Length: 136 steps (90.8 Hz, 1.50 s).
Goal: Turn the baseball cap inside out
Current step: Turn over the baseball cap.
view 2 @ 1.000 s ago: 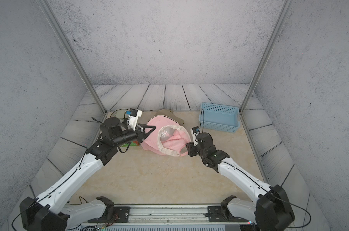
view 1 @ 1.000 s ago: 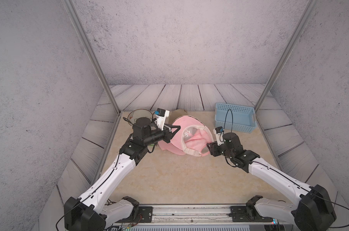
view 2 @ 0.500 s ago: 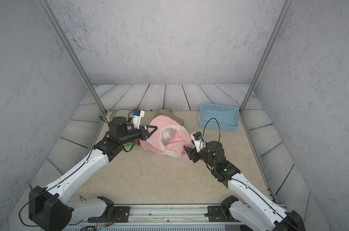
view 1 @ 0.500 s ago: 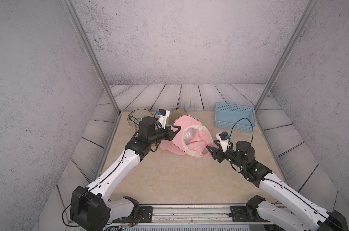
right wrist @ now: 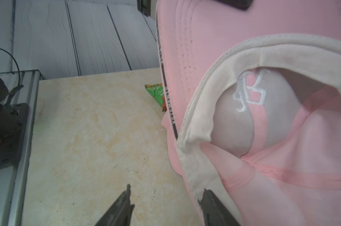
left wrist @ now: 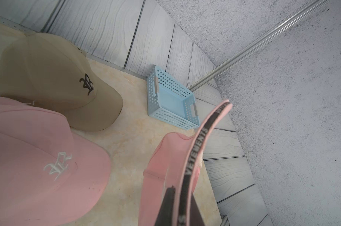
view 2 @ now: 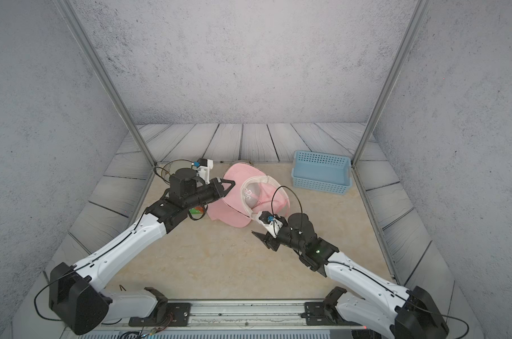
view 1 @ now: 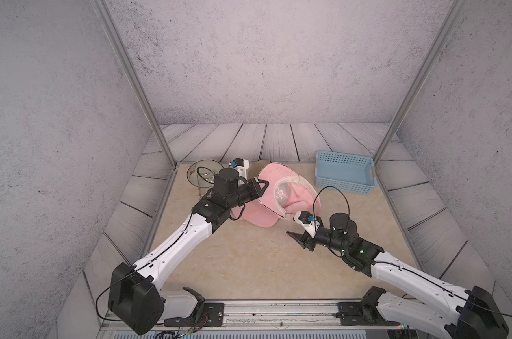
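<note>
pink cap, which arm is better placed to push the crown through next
Likely right: the right gripper is open and empty beside the cap's exposed lining; the left gripper is shut on the brim, propping it up.

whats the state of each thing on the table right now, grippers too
pink cap: tipped on its side, brim clamped, lining showing, crown not yet turned out
left gripper: shut on the cap's brim
right gripper: open, empty, low beside the cap
tan cap: right side out, resting behind
blue basket: upright, empty
green wrapper: lying partly hidden by the brim
</note>
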Available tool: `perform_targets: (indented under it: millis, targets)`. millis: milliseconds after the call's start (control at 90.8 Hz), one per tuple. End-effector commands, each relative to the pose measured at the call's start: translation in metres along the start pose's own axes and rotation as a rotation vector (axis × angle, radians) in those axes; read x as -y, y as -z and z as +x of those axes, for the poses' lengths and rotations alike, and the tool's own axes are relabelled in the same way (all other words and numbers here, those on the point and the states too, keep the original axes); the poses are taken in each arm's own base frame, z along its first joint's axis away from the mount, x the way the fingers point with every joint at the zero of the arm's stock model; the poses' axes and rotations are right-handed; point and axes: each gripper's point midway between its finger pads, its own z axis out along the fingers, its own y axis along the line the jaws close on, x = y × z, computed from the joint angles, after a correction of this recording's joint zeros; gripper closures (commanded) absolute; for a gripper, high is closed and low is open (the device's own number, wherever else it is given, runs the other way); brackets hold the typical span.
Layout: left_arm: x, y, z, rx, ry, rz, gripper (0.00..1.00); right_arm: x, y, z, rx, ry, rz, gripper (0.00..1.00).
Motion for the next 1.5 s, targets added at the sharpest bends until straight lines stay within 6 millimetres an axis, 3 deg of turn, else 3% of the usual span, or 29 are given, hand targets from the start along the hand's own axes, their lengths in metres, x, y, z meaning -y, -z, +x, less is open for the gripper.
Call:
perform_targets:
  millis: [0,374,484,572,628,727,848,958,1090,1178,1211,1288,1486]
  targets:
    - [0.02,0.002,-0.013,0.03,0.007,0.051,1.0,0.018,-0.005,-0.006,-0.013,0.084,0.111,0.39]
    - [0.04,-0.005,0.0,-0.065,-0.014,0.156,1.0,0.038,-0.007,0.0,-0.043,0.132,0.253,0.49]
    - [0.044,-0.006,0.004,-0.086,-0.04,0.172,1.0,0.039,-0.007,0.002,-0.055,0.141,0.258,0.62]
    - [0.045,-0.005,0.003,-0.087,-0.086,0.172,1.0,0.035,-0.009,0.004,-0.078,0.14,0.232,0.85]
    - [0.045,-0.003,-0.001,-0.069,-0.125,0.158,1.0,0.027,-0.01,0.006,-0.094,0.133,0.177,0.93]
    - [0.048,0.003,-0.014,-0.001,-0.228,0.144,1.0,-0.003,-0.011,0.011,-0.13,0.11,-0.001,0.97]
    - [0.064,0.013,-0.03,0.082,-0.371,0.174,1.0,-0.036,-0.01,0.016,-0.188,0.02,-0.207,0.97]
    - [0.086,0.022,-0.035,0.122,-0.456,0.259,1.0,-0.051,-0.013,0.023,-0.238,-0.067,-0.298,0.97]
    - [0.097,0.028,-0.036,0.136,-0.5,0.302,1.0,-0.063,-0.015,0.031,-0.291,-0.106,-0.376,0.97]
    - [0.099,0.03,-0.03,0.114,-0.531,0.324,1.0,-0.056,-0.018,0.032,-0.325,-0.113,-0.345,0.94]
    - [0.097,0.029,-0.028,0.105,-0.529,0.316,1.0,-0.052,-0.018,0.031,-0.332,-0.109,-0.322,0.9]
    - [0.09,0.029,-0.024,0.096,-0.521,0.3,1.0,-0.038,-0.016,0.022,-0.323,-0.094,-0.244,0.65]
    - [0.071,0.026,-0.012,0.069,-0.506,0.248,1.0,-0.015,0.007,-0.02,-0.174,-0.055,-0.099,0.43]
